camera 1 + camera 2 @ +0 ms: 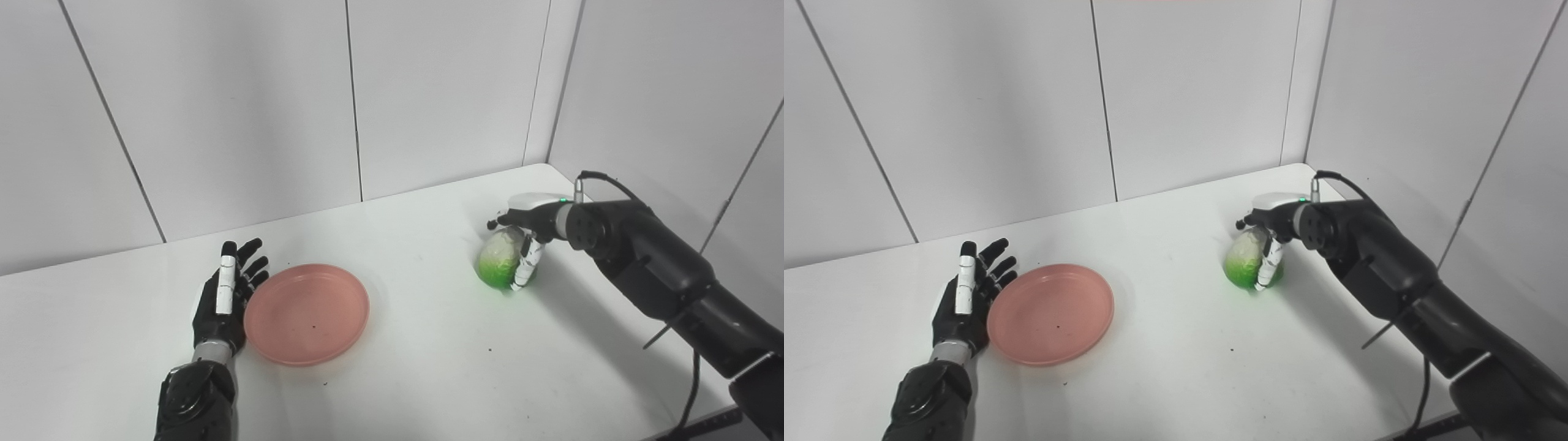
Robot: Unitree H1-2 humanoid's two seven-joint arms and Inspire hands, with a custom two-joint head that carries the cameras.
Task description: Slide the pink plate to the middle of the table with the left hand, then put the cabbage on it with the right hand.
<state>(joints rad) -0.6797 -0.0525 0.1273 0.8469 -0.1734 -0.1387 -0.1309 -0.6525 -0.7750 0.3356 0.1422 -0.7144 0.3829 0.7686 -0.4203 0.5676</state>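
The pink plate (306,312) lies empty on the white table (429,343), left of the middle. My left hand (225,300) stands edge-on with fingers straight and apart, its palm against the plate's left rim; it holds nothing. The cabbage (499,260), pale on top and bright green below, sits on the table at the right. My right hand (528,236) comes over it from the right, fingers curled down around its top and right side. It also shows in the right eye view (1271,236), with the cabbage (1243,263) resting on the table.
Grey wall panels close the table at the back and on the right, near the cabbage. The table's front edge (704,422) runs under my right arm, where a black cable hangs. Small dark specks lie on the plate and table.
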